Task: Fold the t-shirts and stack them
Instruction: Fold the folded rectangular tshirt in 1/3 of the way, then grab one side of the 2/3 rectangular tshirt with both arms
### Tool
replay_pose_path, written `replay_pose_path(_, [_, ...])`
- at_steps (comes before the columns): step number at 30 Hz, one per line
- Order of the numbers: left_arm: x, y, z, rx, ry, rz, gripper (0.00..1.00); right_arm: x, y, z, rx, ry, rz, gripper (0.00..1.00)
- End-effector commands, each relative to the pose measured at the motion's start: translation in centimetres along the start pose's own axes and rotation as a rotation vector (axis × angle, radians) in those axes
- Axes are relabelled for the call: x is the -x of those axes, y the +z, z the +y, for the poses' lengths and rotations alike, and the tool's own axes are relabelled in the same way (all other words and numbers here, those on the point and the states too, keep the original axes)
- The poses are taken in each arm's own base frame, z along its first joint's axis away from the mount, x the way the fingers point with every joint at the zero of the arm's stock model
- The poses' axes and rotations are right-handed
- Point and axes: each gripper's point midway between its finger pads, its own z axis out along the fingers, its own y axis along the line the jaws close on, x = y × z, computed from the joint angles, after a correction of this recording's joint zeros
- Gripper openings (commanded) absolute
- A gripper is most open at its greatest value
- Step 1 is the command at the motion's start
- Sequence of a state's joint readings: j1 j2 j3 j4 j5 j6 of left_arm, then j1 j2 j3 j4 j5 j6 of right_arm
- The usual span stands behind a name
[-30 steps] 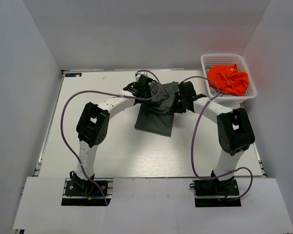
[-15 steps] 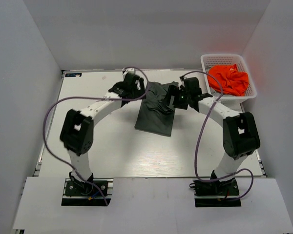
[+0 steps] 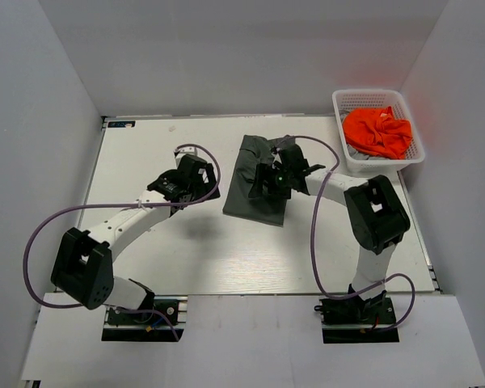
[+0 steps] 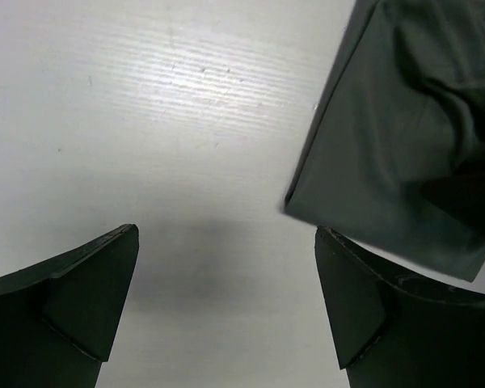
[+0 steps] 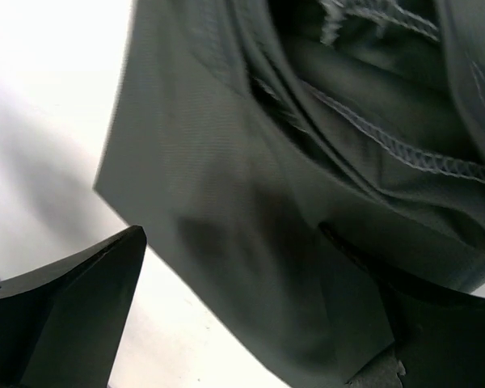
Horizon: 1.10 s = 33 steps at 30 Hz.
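A dark olive-grey t-shirt point(image 3: 255, 184) lies folded in a rough rectangle on the white table point(image 3: 162, 242), its far end bunched. The left wrist view shows its near corner point(image 4: 388, 162) flat on the table. My left gripper point(image 3: 190, 179) point(image 4: 226, 234) is open over bare table, to the left of the shirt and apart from it. Open too, my right gripper point(image 3: 275, 178) point(image 5: 233, 230) hangs just above the shirt point(image 5: 226, 162), with fabric and stitched hems filling its view. A bright orange t-shirt point(image 3: 377, 132) lies crumpled in the basket.
The white lattice basket point(image 3: 370, 93) stands at the back right corner against the wall. White walls close in the table on the left, back and right. Purple cables loop off both arms.
Both grippers have opened and let go of the dark shirt's far end. My left arm has pulled back to the left and nearer. My right gripper has shifted left over the shirt.
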State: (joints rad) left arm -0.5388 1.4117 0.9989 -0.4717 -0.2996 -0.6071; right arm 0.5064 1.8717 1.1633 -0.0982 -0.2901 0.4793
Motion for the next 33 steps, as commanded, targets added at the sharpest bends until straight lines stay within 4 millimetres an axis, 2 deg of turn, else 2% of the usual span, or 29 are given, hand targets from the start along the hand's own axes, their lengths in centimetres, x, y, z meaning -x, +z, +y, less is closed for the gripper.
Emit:
replay_pose_path(1, [-0.7,-1.2,1.0,0.021,-0.027,0.006,1.00,2.9,0.1,0.5,-0.028,-0.011,-0.084,0.90])
replay_pose_path(2, [-1.2,-1.2,1.3,0.025,-0.025,0.012,1.00,3.9,0.0,0.3,-0.043,-0.012,-0.112,0.90])
replay_pose_path(4, [-1.6,-1.1,1.5,0.031,-0.021,0.020,1.00,4.3,0.8,-0.3,-0.065,-0.013,-0.120,0.90])
replay_pose_path(5, [-1.6,-1.1,1.5,0.031,-0.021,0.020,1.00,6.2,0.6,0.2,-0.076,-0.026,-0.168,0.90])
replay_pose_path(7, [-1.7,-1.1,1.8,0.045,-0.018,0.023,1.00,7.2,1.5,-0.8,-0.117,-0.020,-0.177,0.90])
replay_pose_path(8, [-1.6,-1.1,2.0,0.052,-0.018,0.018,1.00,8.8,1.3,-0.8,-0.135,-0.019,-0.215,0.90])
replay_pose_path(9, [-1.8,-0.9,2.0,0.057,-0.015,0.025,1.00,8.6,2.0,-1.6,-0.166,-0.012,-0.198,0.90])
replay_pose_path(11, [-1.8,-0.8,2.2,0.072,-0.011,0.029,1.00,11.3,1.9,-1.7,-0.192,-0.008,-0.236,0.90])
replay_pose_path(14, [-1.8,-0.7,2.2,0.078,-0.007,0.037,1.00,12.3,2.5,-4.1,-0.293,0.020,-0.231,0.90])
replay_pose_path(15, [-1.5,-0.8,2.0,0.072,-0.010,0.030,1.00,13.9,1.9,-3.7,-0.297,0.011,-0.264,0.90])
replay_pose_path(17, [-1.7,-0.6,2.0,0.077,-0.007,0.037,1.00,14.1,0.9,-4.0,-0.306,0.011,-0.254,0.90])
replay_pose_path(18, [-1.2,-0.7,1.8,0.071,-0.011,0.028,1.00,13.6,0.7,-4.1,-0.307,0.009,-0.237,0.90])
replay_pose_path(19, [-1.4,-0.8,1.5,0.055,-0.012,0.039,1.00,14.4,-1.0,-3.0,-0.290,0.000,-0.270,0.90])
replay_pose_path(21, [-1.3,-0.4,0.7,0.031,-0.016,0.043,1.00,12.6,-1.4,-3.8,-0.301,0.001,-0.245,0.90])
replay_pose_path(22, [-1.3,-0.4,0.3,0.007,-0.020,0.047,1.00,12.7,-2.5,-2.9,-0.278,-0.005,-0.262,0.90])
replay_pose_path(23, [-1.1,0.0,-0.1,-0.008,-0.015,0.042,1.00,11.9,-3.5,-2.5,-0.268,-0.006,-0.262,0.90])
replay_pose_path(24, [-0.7,-0.2,-0.9,-0.027,-0.013,0.027,1.00,10.3,-3.4,-2.9,-0.261,-0.002,-0.236,0.90])
replay_pose_path(25, [-1.3,0.5,-0.9,-0.024,-0.008,0.047,1.00,8.9,-4.4,-2.3,-0.232,-0.001,-0.222,0.90])
replay_pose_path(26, [-1.1,0.7,-1.4,-0.038,0.001,0.047,1.00,9.0,-5.6,-1.4,-0.205,0.001,-0.251,0.90])
replay_pose_path(27, [-1.1,0.9,-1.9,-0.053,0.001,0.060,1.00,5.8,-6.0,-2.0,-0.195,0.017,-0.201,0.90])
replay_pose_path(28, [-1.6,1.6,-1.9,-0.047,0.016,0.084,1.00,5.8,-7.0,-1.1,-0.157,0.019,-0.233,0.90])
replay_pose_path(29, [-1.3,2.0,-2.6,-0.069,0.021,0.078,1.00,5.4,-8.0,-0.4,-0.124,0.040,-0.247,0.90])
replay_pose_path(30, [-1.6,2.2,-3.3,-0.100,0.020,0.099,1.00,1.4,-7.1,-1.4,-0.102,0.085,-0.150,0.90])
replay_pose_path(32, [-2.3,3.1,-4.4,-0.124,0.044,0.138,1.00,0.7,-8.0,-0.7,-0.059,0.083,-0.153,0.90])
replay_pose_path(33, [-2.7,3.5,-4.6,-0.131,0.045,0.153,1.00,-0.8,-7.8,-1.4,-0.073,0.094,-0.123,0.90])
